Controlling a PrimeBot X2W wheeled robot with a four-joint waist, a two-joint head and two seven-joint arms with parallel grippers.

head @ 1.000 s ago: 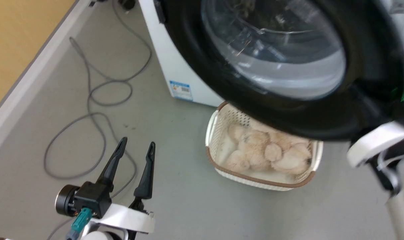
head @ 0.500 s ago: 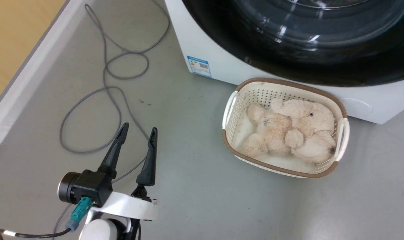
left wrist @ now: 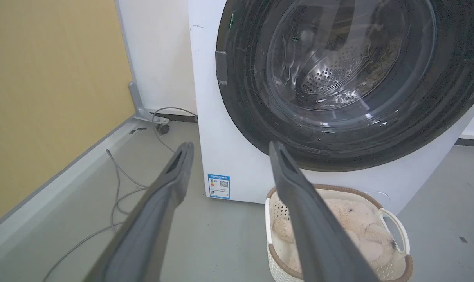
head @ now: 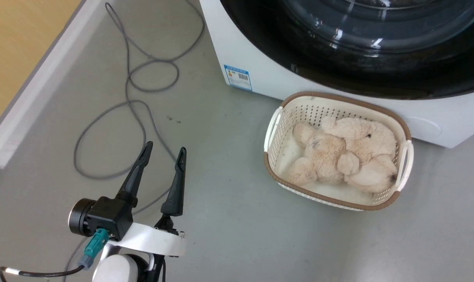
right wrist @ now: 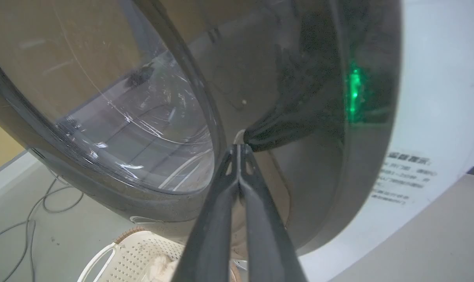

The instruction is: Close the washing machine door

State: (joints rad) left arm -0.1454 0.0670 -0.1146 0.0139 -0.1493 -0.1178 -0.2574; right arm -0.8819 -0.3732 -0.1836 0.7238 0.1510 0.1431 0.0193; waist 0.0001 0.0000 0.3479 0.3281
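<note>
Fingers pressed together, the right gripper (right wrist: 240,149) bears tip-first on the black plastic rim of the round, glass-bowled washing machine door (right wrist: 182,98), which lies against the big white washing machine (left wrist: 205,117); the left gripper (head: 165,147) hangs spread, well short; a skid on the glossy rim could leave the door unlatched.

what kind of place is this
Probably a laundry corner; home or test room, I can't tell. A white front-loading washing machine with a round glass door stands on a grey floor, with a basket holding a plush toy before it.
</note>
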